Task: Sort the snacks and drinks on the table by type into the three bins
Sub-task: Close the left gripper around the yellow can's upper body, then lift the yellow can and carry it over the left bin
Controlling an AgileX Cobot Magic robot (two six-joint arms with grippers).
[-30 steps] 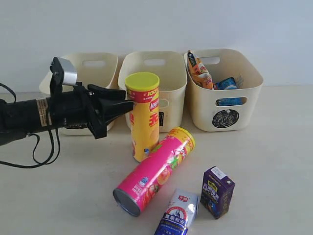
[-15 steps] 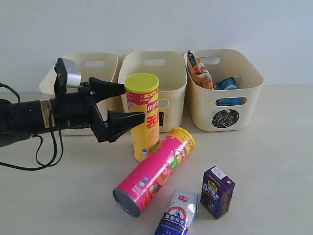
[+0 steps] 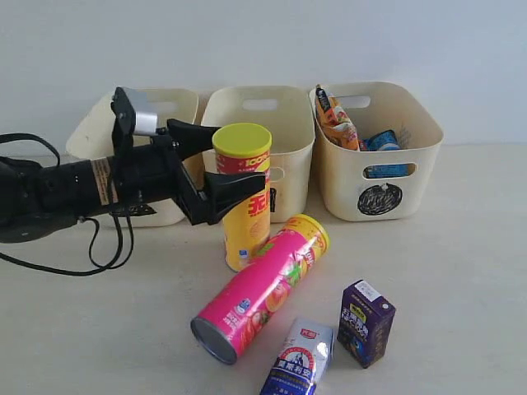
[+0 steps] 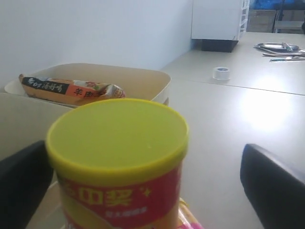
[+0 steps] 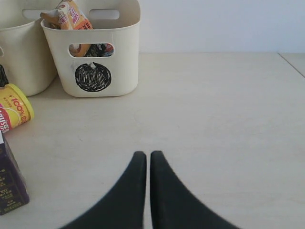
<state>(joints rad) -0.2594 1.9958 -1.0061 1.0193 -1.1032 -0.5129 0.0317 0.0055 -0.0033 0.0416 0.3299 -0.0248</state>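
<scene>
Left arm: level, outstretched. Left pincer: wide, jaws flanking top of upright yellow tube. Right pincer: closed, above tabletop.

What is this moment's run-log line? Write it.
left gripper: open, either side of upright yellow tube | right gripper: shut, empty, above table | pink tube: lying on table
</scene>
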